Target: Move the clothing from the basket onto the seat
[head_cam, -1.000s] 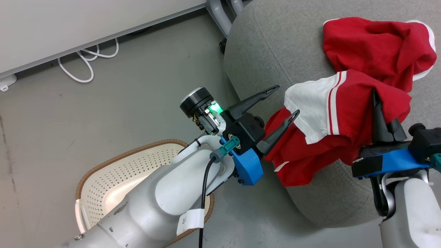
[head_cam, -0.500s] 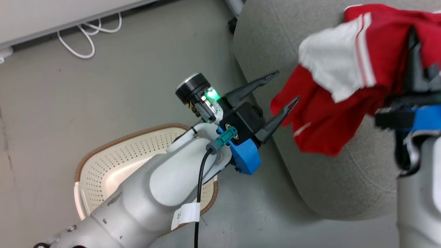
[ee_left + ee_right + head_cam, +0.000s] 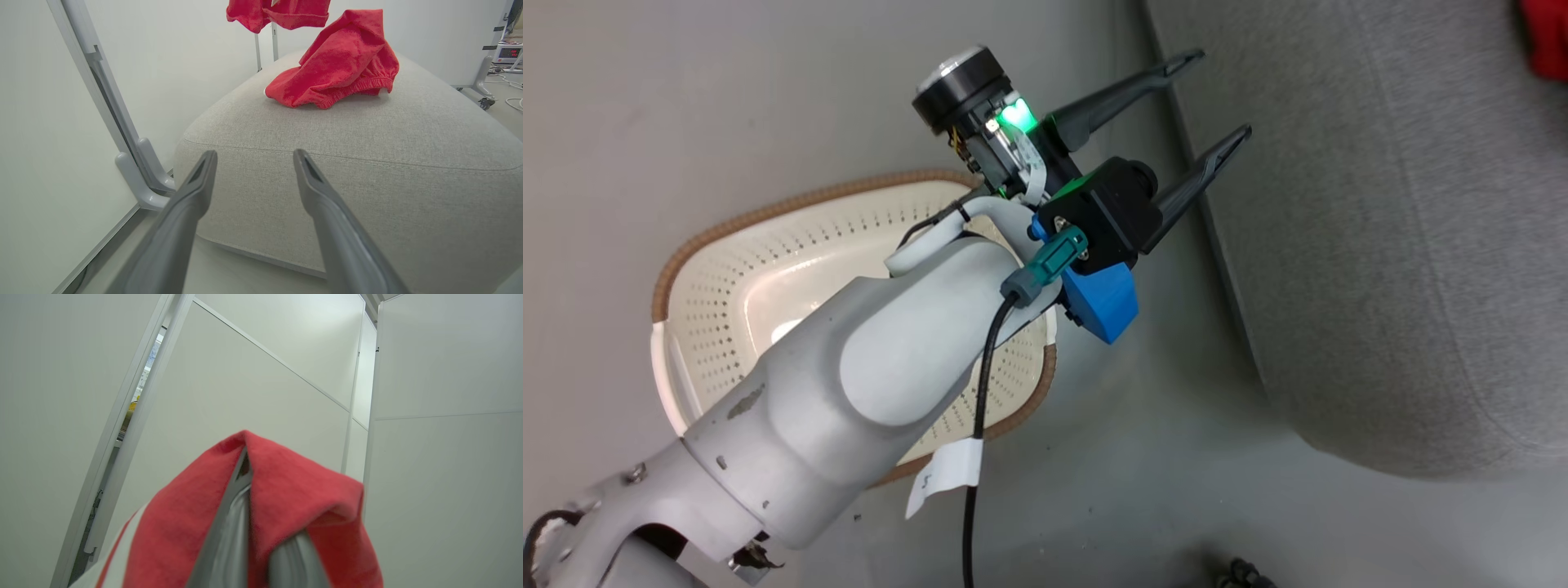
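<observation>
Hanging from the clenched right gripper [image 3: 245,473] at lower centre, one red garment [image 3: 294,506] awaits placing. The other garment [image 3: 335,69] lies on the grey seat [image 3: 367,143], upper centre. The basket [image 3: 768,229], centre left, looks emptied. The left gripper [image 3: 1221,94] gapes, holding nothing.

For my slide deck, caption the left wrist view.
Open left gripper faces the grey seat, one red garment lying on top.
</observation>
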Robot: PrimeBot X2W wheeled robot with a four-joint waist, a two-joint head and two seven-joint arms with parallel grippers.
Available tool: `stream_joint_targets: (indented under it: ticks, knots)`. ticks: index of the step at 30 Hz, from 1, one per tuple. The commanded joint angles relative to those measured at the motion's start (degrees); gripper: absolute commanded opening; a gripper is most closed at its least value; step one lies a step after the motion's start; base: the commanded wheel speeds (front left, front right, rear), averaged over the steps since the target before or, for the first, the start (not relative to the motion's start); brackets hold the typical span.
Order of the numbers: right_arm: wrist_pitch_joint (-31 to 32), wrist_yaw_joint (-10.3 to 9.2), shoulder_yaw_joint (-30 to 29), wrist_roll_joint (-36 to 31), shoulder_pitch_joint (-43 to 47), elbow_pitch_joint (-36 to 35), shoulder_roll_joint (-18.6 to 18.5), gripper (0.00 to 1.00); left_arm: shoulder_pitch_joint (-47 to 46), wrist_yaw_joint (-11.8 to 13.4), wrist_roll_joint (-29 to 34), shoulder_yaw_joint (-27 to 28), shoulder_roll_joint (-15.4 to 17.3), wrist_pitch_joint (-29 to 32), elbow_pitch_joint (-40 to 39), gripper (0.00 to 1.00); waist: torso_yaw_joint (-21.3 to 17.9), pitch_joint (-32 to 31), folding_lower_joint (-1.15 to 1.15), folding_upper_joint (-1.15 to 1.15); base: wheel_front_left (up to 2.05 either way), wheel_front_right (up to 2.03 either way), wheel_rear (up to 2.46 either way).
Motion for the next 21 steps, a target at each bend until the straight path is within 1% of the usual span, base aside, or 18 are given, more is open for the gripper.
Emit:
stream_joint_targets:
  ticks: [1,3,5,6,8,13,18,21]
  knots:
    - [0.0,0.01,-0.5,0.3,-0.8,0.6,-0.7,0.0,-0.8,0.0,0.2,-0.1,0.4,0.0,-0.3,1.0,1.0,4.1,-0.01,0.0,0.0,0.0,0.0]
    - [0.0,0.01,-3.1,0.6,-1.8,3.0,-4.1,0.0,-1.6,0.3,0.6,0.0,1.0,0.4,-1.3,1.0,0.9,5.7,-0.01,0.0,0.0,0.0,0.0]
    - [0.0,0.01,-5.0,0.7,-1.1,5.5,-6.6,0.0,-2.0,0.3,0.7,-0.2,1.4,0.7,-2.1,1.0,0.7,7.0,-0.01,0.0,0.0,0.0,0.0]
    - [0.0,0.01,-5.7,0.6,-0.4,6.2,-7.4,0.0,-2.2,0.3,0.8,-0.3,1.6,0.9,-2.5,1.0,0.6,7.6,-0.01,0.0,0.0,0.0,0.0]
    - [0.0,0.01,-6.5,0.3,1.8,8.0,-7.6,0.0,-2.5,0.4,1.0,-0.4,2.1,1.2,-3.2,1.0,0.3,8.5,-0.01,0.0,0.0,0.0,0.0]
    - [0.0,0.01,-7.8,-1.2,6.4,11.7,-4.4,0.0,-2.6,0.4,0.9,-1.0,2.6,1.9,-4.4,1.0,-0.3,9.5,-0.01,0.0,0.0,0.0,0.0]
    - [0.0,0.01,-7.2,-2.6,9.5,16.0,-0.2,0.0,-2.8,0.5,0.6,-1.4,2.8,2.5,-5.4,1.0,-0.2,9.8,-0.01,0.0,0.0,0.0,0.0]
    - [0.0,0.01,-6.8,-3.3,10.8,18.6,1.5,0.0,-3.0,0.5,0.5,-1.6,2.9,2.6,-5.8,1.0,0.1,10.0,-0.01,0.0,0.0,0.0,0.0]
